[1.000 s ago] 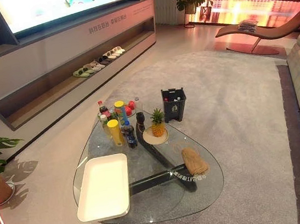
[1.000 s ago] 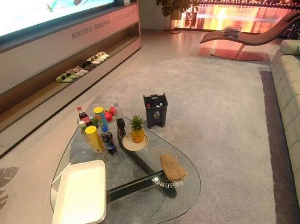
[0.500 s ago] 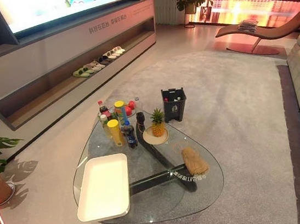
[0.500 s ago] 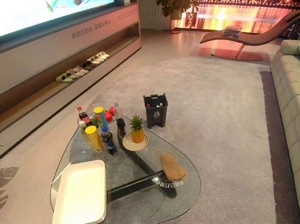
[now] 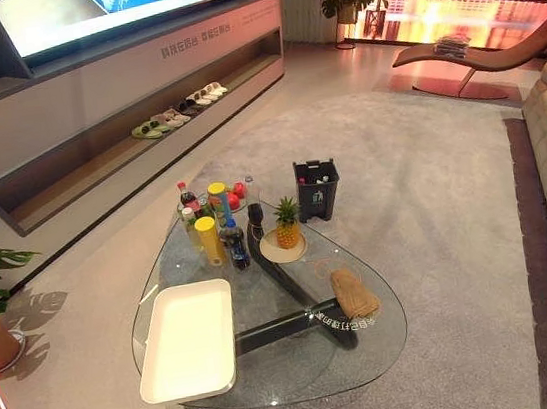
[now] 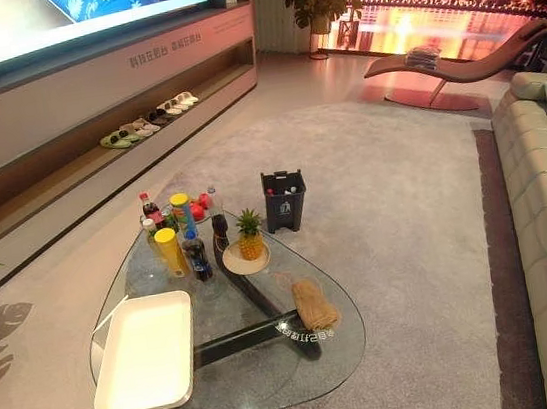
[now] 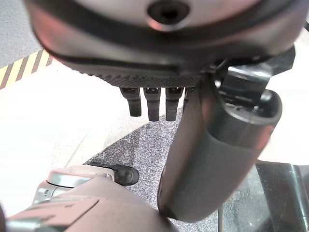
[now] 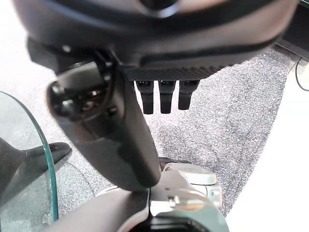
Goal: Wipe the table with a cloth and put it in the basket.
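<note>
Hands hang empty, left hand (image 7: 203, 159) and right hand (image 8: 116, 140) with fingers straight; tan cloth (image 5: 354, 293) untouched on glass table (image 5: 277, 386), right side; basket (image 5: 317, 191) beyond far edge; approach pending, next reach for cloth.

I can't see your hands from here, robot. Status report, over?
Left hand and right hand open, holding nothing. Cloth lies untouched on the glass table. Dark basket stands on the carpet beyond. Bottles, pineapple crowd the far end.
</note>
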Available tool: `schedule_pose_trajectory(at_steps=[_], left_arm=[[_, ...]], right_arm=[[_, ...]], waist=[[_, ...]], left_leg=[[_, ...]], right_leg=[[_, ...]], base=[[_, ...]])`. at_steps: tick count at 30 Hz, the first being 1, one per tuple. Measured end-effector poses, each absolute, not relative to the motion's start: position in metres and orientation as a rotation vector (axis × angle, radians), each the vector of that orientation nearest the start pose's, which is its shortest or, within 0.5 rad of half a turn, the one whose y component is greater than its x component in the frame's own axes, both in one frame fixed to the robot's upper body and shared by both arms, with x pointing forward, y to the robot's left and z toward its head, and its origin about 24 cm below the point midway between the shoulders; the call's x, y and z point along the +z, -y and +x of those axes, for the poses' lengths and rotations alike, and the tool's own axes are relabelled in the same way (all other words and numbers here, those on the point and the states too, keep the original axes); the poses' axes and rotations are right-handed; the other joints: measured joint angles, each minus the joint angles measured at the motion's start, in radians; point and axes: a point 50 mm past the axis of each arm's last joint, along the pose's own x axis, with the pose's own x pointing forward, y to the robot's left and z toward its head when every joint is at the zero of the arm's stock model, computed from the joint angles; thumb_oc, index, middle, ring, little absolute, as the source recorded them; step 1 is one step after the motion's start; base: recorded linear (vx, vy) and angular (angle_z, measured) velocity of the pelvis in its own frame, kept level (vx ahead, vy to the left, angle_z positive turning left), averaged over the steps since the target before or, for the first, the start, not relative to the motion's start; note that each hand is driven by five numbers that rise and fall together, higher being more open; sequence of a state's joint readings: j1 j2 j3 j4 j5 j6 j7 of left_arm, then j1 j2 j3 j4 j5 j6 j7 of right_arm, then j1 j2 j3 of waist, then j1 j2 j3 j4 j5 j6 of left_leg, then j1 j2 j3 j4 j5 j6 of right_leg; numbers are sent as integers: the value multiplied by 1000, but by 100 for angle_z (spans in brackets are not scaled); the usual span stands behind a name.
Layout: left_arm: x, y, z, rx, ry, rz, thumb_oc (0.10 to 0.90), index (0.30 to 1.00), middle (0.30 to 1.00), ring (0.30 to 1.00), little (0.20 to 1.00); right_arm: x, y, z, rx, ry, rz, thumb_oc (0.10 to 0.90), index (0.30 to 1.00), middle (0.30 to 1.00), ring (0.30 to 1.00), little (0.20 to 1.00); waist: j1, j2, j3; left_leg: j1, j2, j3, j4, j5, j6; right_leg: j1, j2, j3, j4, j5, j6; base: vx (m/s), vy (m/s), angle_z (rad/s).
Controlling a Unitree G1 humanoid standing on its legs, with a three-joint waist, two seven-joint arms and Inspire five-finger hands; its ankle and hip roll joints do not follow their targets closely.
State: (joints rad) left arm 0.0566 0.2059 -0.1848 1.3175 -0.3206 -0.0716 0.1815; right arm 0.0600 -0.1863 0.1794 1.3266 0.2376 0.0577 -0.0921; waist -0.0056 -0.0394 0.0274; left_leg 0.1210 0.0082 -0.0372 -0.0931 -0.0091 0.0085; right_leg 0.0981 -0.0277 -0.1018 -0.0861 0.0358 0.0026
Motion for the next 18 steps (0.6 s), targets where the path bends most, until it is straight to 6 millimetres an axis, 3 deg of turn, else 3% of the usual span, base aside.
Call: schedule_pose_trajectory(at_steps=[11, 18], left_arm=[[-169, -231, 52, 354, -1283, 147, 800, 900, 900, 900, 900], [-167, -231, 64, 331, -1255, 166, 800, 900, 900, 900, 900]], right_arm=[[-174, 218, 38, -291, -1396, -157, 800, 900, 900, 900, 900], [-170, 219, 60, -325, -1283, -146, 800, 900, 900, 900, 900]], waist=[[-1, 4, 20], [-3, 6, 85]], left_leg=[[4, -4, 12, 1, 1, 2], [-2, -13, 49, 6, 3, 5]], right_leg=[[0, -3, 13, 1, 0, 0], [-32, -13, 43, 29, 3, 17]], base=[[26, 49, -2], [-26, 26, -14]])
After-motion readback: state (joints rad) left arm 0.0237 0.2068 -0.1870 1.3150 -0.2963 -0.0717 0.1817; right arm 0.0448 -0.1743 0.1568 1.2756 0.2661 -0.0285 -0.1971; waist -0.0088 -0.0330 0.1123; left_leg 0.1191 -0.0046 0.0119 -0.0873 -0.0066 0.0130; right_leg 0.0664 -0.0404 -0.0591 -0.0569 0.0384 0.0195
